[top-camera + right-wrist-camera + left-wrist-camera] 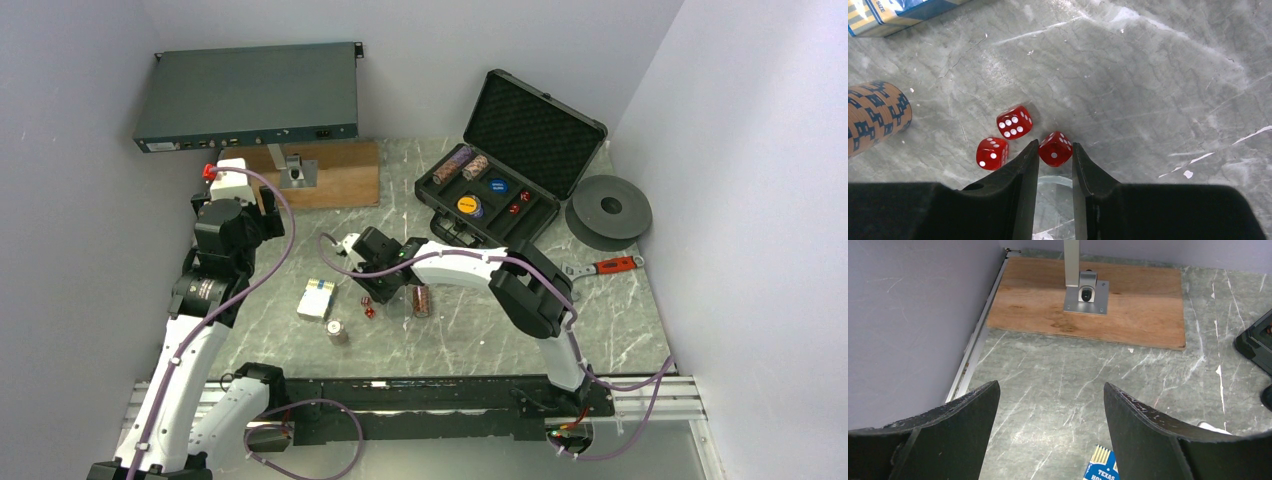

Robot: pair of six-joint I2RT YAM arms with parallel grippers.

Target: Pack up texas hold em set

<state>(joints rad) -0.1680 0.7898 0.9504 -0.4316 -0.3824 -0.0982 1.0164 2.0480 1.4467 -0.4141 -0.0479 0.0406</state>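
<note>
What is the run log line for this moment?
left gripper: open, empty | right gripper: shut on red die | two more red dice: loose on table | hard case: lid open

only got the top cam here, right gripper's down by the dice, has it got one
observer: right wrist view shows one red die between the right gripper tips. Both tips look pressed on its sides, and it rests on the table.
operator: and the left one, cant see its fingers
observer: left wrist view shows the left gripper open wide with nothing between the fingers, and a corner of the card box just below it.
</note>
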